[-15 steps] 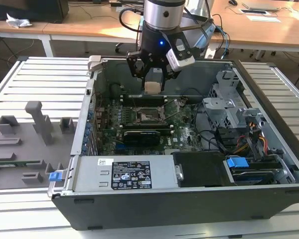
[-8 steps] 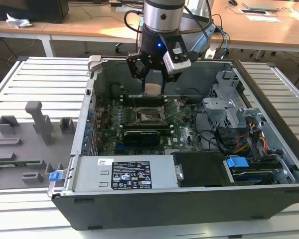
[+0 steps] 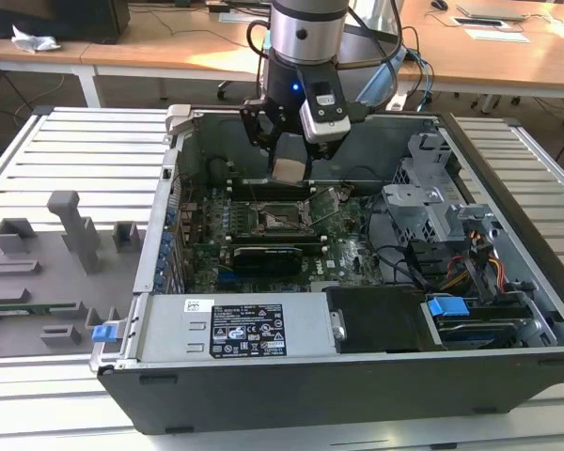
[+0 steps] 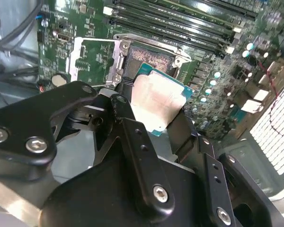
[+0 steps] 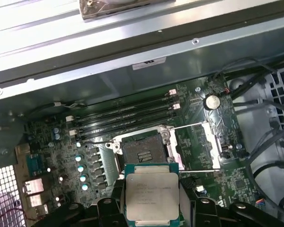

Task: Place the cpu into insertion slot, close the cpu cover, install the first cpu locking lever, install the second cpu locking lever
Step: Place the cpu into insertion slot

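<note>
Silvery-grey flat square cpu (image 5: 151, 196): hanging clamped edge to edge in the black pincer (image 5: 152, 208).
Dark-centred, silver-rimmed square insertion slot (image 5: 144, 153): lying empty just below the pincer.
Thin silver frame cpu cover (image 5: 213, 142): standing flipped open beside that slot; seating, closing and both lockings are waiting undone.

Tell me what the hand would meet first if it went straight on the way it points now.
Probably the open insertion slot: the hand, shut on the cpu, points down at the motherboard, so the cpu would touch first. Exact alignment is hard to judge.
</note>
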Available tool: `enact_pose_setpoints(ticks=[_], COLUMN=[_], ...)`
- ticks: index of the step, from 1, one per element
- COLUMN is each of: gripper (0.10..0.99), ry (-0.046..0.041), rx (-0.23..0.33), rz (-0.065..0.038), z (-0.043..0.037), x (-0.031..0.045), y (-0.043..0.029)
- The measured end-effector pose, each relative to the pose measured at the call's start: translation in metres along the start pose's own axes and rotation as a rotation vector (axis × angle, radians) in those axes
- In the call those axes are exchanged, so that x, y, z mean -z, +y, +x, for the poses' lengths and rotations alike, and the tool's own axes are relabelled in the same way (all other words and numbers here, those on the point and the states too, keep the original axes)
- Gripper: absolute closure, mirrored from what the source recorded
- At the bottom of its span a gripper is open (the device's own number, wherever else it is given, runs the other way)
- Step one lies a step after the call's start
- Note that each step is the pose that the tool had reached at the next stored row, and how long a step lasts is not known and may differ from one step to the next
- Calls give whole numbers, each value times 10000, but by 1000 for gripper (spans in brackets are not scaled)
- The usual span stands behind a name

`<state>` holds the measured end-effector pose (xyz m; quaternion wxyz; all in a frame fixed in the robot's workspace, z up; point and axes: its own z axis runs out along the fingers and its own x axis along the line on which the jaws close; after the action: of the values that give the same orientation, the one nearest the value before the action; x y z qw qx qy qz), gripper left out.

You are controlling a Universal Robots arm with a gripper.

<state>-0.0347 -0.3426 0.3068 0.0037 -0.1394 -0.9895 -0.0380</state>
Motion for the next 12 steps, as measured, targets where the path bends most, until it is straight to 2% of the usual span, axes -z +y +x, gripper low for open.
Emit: enact_pose_setpoints(ticks=[3, 4, 10, 11, 12], gripper=[545, 545, 545, 545, 545], ry=[-36, -63, -135, -165, -175], rx=[-494, -832, -1788, -2185, -2313], rz=[-7, -11, -24, -30, -32], z=[0, 0, -1, -1, -1], x=[-8, -14, -30, -37, -39], y=[-1, -1, -2, -3, -3])
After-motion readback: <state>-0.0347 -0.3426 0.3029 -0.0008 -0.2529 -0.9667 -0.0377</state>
